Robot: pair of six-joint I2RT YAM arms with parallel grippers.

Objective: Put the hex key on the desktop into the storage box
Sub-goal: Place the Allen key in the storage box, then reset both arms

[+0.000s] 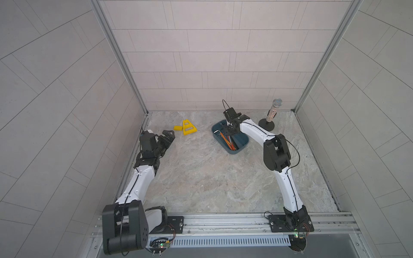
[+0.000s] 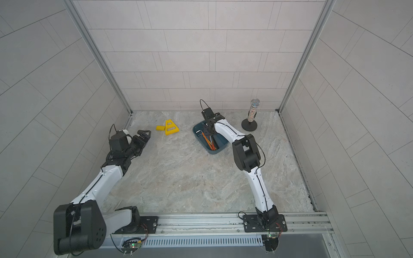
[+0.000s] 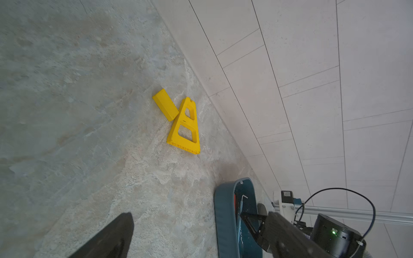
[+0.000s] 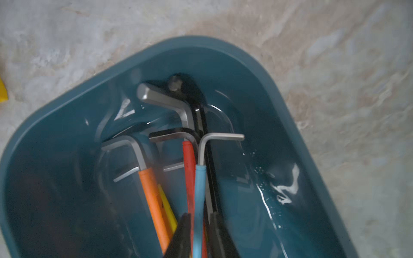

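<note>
The right pincer [image 4: 199, 215] hangs down inside the storage box [image 4: 223, 42], a shallow dark blue-green plastic tub with round corners. Its two black fingers [image 4: 181, 232] stand a little apart. The blue-handled hex key [image 4: 199, 189], a thin bent silver rod in a blue sleeve, runs between them. A thin gap shows on each side of the sleeve, so the fingers are not squeezing it.

The left pincer [image 1: 168, 136] hovers near the left edge of the desktop [image 1: 201, 178], the flat grey-beige stone-look surface. I cannot tell how far open it is.

The box sits slantwise near the back edge, right of the middle. A wide stretch of bare desktop runs from the box to the front edge.

Every hex key I can see lies in the box. I count six for sure:
- the blue one
- an orange-handled key [image 4: 152, 192]
- a red-handled key [image 4: 188, 160]
- a yellow-handled key [image 4: 166, 203]
- a thick plain silver key [image 4: 165, 99]
- a thin black key [image 4: 202, 116]

Small bent silver ends peek out under them. I cannot tell how many more keys those are.

Two bright yellow plastic pieces lie near the back edge, left of the middle. One is a small flat block [image 1: 178, 128] and one is a triangle frame [image 1: 188, 128] with two holes. They lie right beside each other.

One glittery silver microphone [image 1: 273, 111] stands upright on a round black base near the back right corner.
</note>
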